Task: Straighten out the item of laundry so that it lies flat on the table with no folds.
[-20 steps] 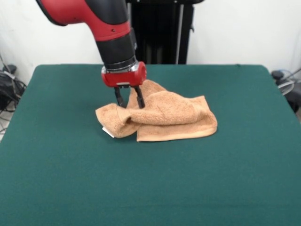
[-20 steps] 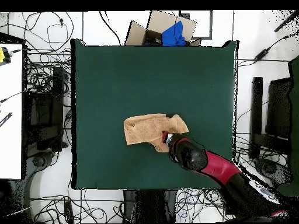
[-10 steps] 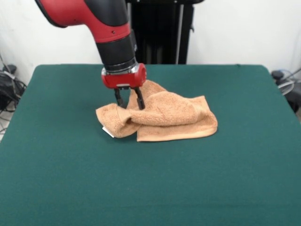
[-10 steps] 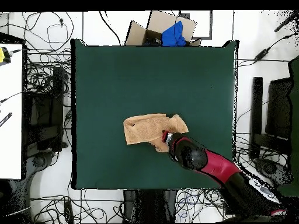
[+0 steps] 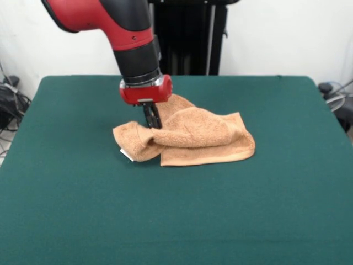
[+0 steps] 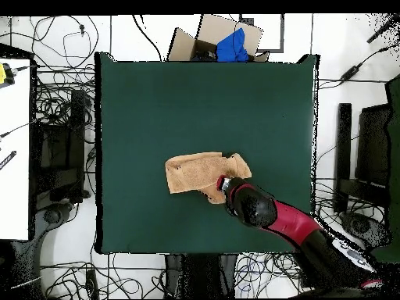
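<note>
Lying crumpled on the green table (image 5: 71, 210), towel (image 5: 193, 138) (claw (image 5: 151, 120) pinching).

The light-orange terry-cloth towel (image 5: 190, 138) at the middle of the frame is plain, with a tiny white tag (image 5: 127, 155) at its lower left. Under it the large rectangular table (image 5: 176, 221) wears a dark green cloth top, unpatterned. The robot arm (image 5: 118, 27) at upper left is glossy red and black, ending in a black claw (image 5: 152, 117).
</note>
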Robot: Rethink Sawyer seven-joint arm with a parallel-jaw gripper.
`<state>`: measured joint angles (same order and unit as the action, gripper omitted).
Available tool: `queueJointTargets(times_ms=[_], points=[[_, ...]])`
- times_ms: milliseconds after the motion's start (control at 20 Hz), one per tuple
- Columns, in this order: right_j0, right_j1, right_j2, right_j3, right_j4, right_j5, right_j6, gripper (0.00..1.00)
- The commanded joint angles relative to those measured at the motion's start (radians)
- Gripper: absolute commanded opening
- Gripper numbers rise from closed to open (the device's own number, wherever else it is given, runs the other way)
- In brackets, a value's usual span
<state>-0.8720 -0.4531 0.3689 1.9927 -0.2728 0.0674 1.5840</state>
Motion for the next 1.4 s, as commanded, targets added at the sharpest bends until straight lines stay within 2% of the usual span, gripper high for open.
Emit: queueJointTargets(times_ms=[50,400,750,1400], points=[[0.041,0.014,0.015,-0.066,-0.037,-0.049,0.109,0.0],[0.037,-0.007,0.02,-0.05,-0.025,-0.019,0.11,0.0],[0.017,-0.11,0.045,-0.006,0.005,0.114,0.08,0.0],[-0.008,-0.175,0.075,0.013,0.029,0.222,0.069,0.0]])
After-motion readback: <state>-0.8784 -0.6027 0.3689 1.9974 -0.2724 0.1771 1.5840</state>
